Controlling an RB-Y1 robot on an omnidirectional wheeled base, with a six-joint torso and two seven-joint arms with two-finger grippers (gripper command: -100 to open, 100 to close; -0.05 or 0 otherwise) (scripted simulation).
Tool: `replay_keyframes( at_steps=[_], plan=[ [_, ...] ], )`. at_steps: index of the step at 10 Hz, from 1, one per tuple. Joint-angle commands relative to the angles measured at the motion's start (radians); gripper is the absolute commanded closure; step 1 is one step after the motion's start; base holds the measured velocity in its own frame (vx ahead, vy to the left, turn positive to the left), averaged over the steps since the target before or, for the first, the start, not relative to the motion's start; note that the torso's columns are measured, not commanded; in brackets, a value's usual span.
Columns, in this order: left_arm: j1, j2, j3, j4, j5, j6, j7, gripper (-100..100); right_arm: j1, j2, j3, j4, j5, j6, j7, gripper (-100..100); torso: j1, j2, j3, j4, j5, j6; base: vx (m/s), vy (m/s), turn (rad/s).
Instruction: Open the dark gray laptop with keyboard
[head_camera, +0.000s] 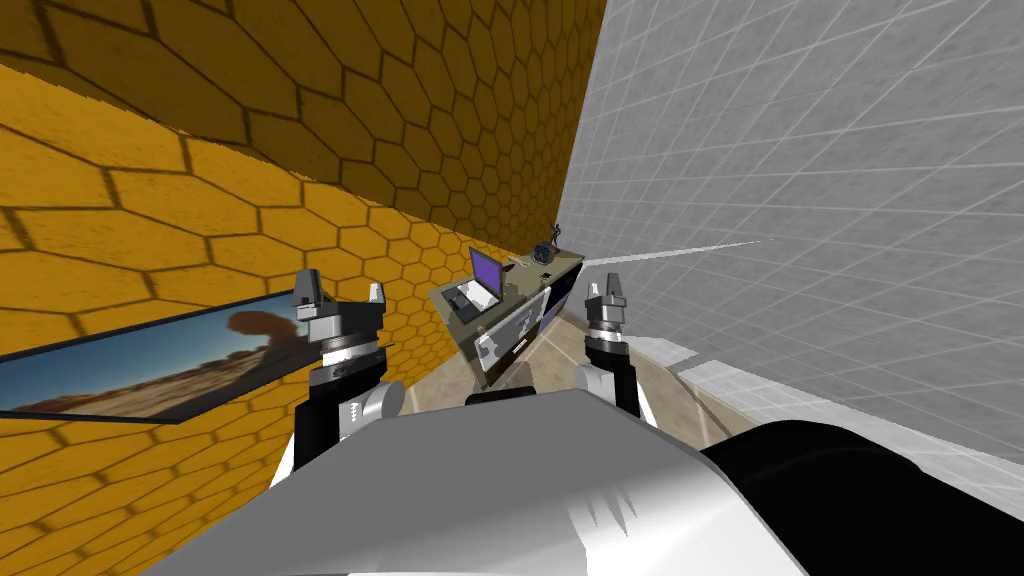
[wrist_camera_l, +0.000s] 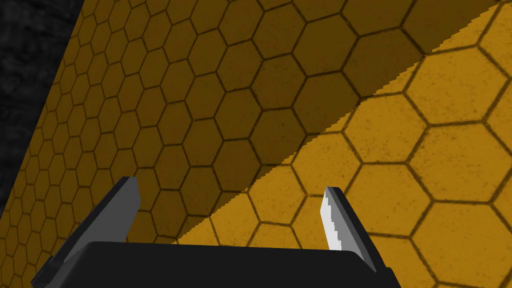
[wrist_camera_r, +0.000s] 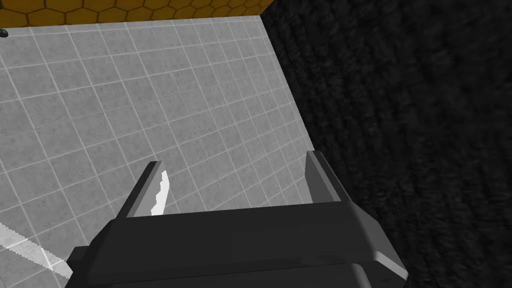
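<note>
A dark grey laptop (head_camera: 478, 284) sits some way ahead on the near end of a low cabinet (head_camera: 520, 305). Its lid stands upright with a purple screen, and the dark base with keys lies flat in front of it. My left gripper (head_camera: 342, 292) is raised on the left, well short of the cabinet, its fingers (wrist_camera_l: 125, 205) spread wide with nothing between them. My right gripper (head_camera: 605, 292) is held up on the right, well short of the cabinet, also open and empty (wrist_camera_r: 233, 160).
The cabinet stands against a yellow honeycomb wall (head_camera: 250, 180), with small dark objects (head_camera: 545, 250) on its far end. A grey tiled wall (head_camera: 800, 220) closes the right side. A framed landscape picture (head_camera: 150, 365) hangs on the yellow wall close to my left arm.
</note>
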Motion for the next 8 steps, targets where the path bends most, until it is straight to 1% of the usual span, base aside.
replay_keyframes(
  at_steps=[1, 3, 8],
  plan=[
    [0.000, 0.000, 0.000, 0.000, 0.000, 0.000, 0.000, 0, 0.000, 0.000, 0.000, 0.000, 0.000, 0.000, 0.000, 0, 0.000, 0.040, -0.082, 0.041, 0.000, 0.000, 0.000, 0.000, 0.000],
    [0.000, 0.000, 0.000, 0.000, 0.000, 0.000, 0.000, 0, 0.000, 0.000, 0.000, 0.000, 0.000, 0.000, 0.000, 0, 0.000, 0.175, -0.351, 0.176, 0.000, 0.000, 0.000, 0.000, 0.000],
    [0.000, 0.000, 0.000, 0.000, 0.000, 0.000, 0.000, 0, 0.000, 0.000, 0.000, 0.000, 0.000, 0.000, 0.000, 0, 0.000, 0.544, -1.087, 0.544, 0.000, 0.000, 0.000, 0.000, 0.000]
  ],
)
